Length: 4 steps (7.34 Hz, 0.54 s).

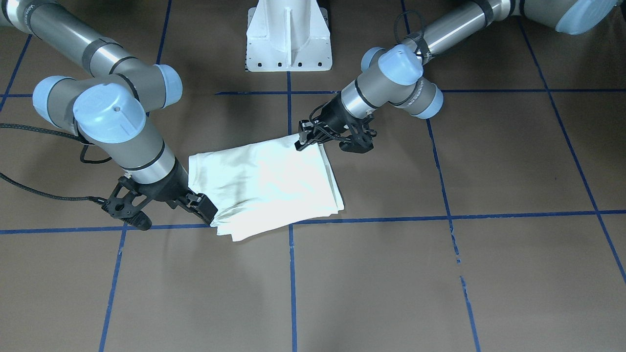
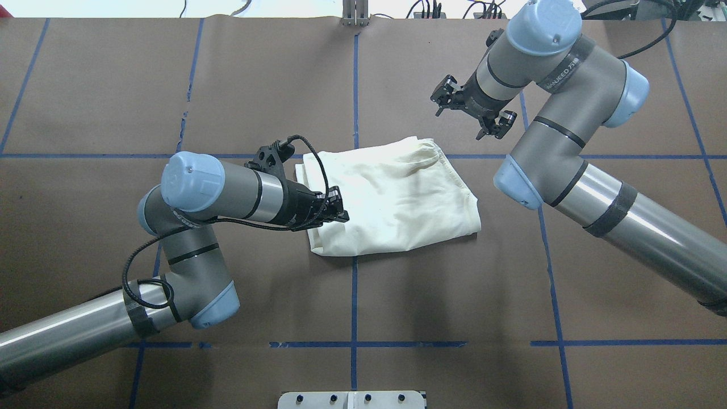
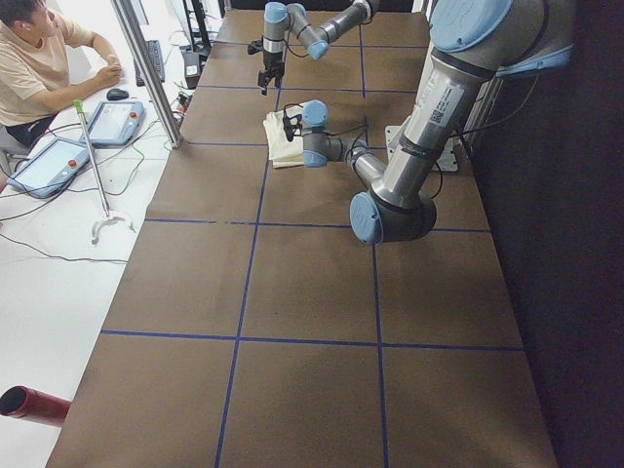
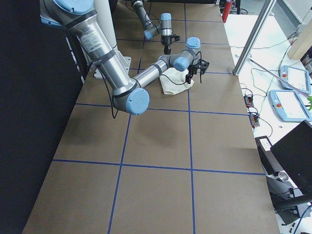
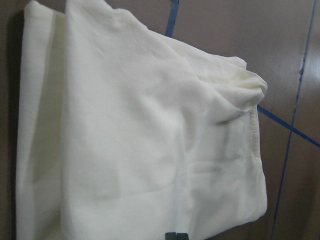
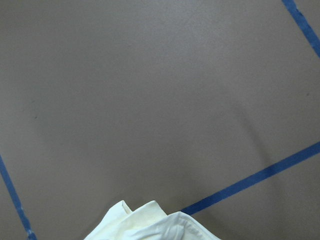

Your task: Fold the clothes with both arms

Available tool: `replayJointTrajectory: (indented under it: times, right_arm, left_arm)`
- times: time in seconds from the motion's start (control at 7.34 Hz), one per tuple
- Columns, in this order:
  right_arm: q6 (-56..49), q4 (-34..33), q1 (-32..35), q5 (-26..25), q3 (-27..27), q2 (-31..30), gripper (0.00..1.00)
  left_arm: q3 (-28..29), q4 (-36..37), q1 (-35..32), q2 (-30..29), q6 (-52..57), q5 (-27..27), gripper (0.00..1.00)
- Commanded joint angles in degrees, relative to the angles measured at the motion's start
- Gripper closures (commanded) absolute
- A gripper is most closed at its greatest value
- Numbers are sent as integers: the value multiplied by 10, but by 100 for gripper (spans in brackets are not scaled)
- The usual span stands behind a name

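The cream shirt (image 1: 264, 181) lies folded into a rough rectangle on the brown table, plain side up, with its print hidden. It also shows in the overhead view (image 2: 397, 193) and fills the left wrist view (image 5: 140, 140). My left gripper (image 2: 341, 215) is over the shirt's near-left corner (image 1: 301, 142) with its fingertips (image 5: 172, 235) together. I cannot tell whether cloth is pinched between them. My right gripper (image 2: 445, 95) points down beside the shirt's far-right corner (image 1: 205, 210), open and empty. A shirt corner (image 6: 150, 225) shows at the bottom of the right wrist view.
The white pedestal (image 1: 288, 39) stands at the robot's side of the table. Blue tape lines (image 2: 353, 272) grid the brown covering. An operator (image 3: 39, 58) sits off the table's far side with tablets (image 3: 112, 122). A red cylinder (image 3: 34, 405) lies off the table edge.
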Motion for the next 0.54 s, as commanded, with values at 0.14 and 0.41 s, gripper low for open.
replayJointTrajectory:
  times: [0.14,0.41]
  right_arm:
    - [-1,1,1,2,7,-9,0]
    - [-1,1,1,2,11,-10,0]
  left_arm:
    - [-3,33,26,22,3,27,100]
    - [-44,64,36,46,-2,26,100]
